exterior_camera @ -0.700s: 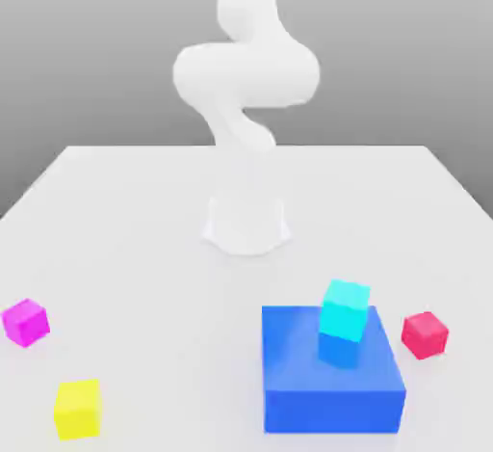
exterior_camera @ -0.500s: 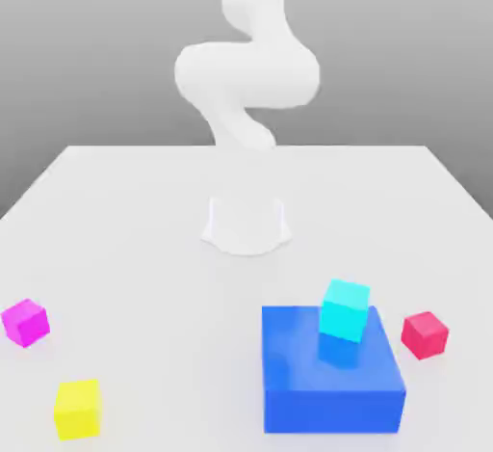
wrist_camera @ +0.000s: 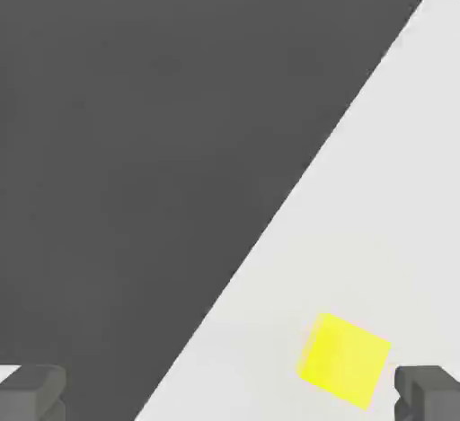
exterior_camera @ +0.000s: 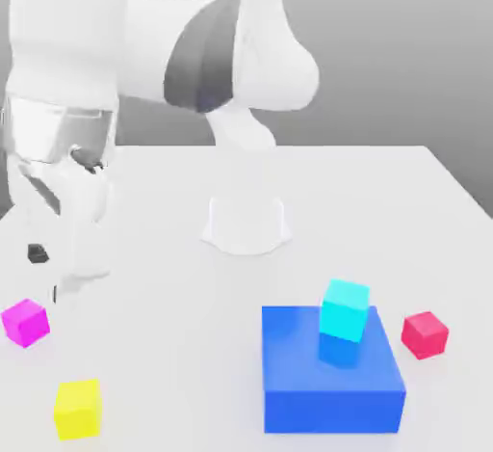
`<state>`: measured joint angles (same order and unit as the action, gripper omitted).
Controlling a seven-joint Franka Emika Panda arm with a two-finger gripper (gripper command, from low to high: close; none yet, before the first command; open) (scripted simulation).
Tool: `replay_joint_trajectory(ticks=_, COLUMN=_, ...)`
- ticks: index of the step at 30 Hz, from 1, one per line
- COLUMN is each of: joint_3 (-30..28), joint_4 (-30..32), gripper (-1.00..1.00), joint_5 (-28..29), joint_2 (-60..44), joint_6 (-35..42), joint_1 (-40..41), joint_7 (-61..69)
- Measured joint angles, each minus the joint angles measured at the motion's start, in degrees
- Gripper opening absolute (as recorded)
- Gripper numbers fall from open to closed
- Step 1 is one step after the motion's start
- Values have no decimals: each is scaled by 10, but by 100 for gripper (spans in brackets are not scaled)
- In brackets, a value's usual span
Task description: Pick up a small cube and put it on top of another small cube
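The small yellow cube (exterior_camera: 77, 408) lies on the white table near the front edge at the exterior view's left. In the hand view the yellow cube (wrist_camera: 343, 360) rests close to the table's edge, nearer one finger than the other. The small red cube (exterior_camera: 425, 333) sits far off at the exterior view's right, beside the blue block. My gripper (exterior_camera: 48, 272) hangs above the table's left side, higher than and behind the yellow cube. It is open, its fingertips (wrist_camera: 32, 392) spread wide with nothing between them.
A magenta cube (exterior_camera: 25, 322) lies just below and in front of my gripper, behind the yellow cube. A cyan cube (exterior_camera: 345, 309) sits tilted on the big blue block (exterior_camera: 332, 378). The arm's round base (exterior_camera: 246, 224) stands mid-table. The table's edge (wrist_camera: 269, 240) borders dark floor.
The arm has swung over to the exterior view's left and the hand has come down over the table's left side. No cube has moved.
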<state>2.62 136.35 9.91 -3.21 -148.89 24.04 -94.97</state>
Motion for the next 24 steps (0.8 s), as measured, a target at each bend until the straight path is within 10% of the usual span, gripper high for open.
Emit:
replay_joint_trajectory(ticks=11, joint_3=-11, joint_4=-1, gripper=0, joint_5=-80, joint_2=-217, joint_6=-124, joint_1=28, joint_7=-69)
replay_joint_trajectory(ticks=12, joint_3=-12, joint_4=-3, gripper=-100, joint_5=-79, joint_2=-231, joint_6=-135, joint_1=27, joint_7=-70)
replay_joint_trajectory(ticks=24, joint_3=-1, joint_4=6, gripper=-100, joint_5=-84, joint_2=-151, joint_6=-70, joint_1=28, joint_7=-57)
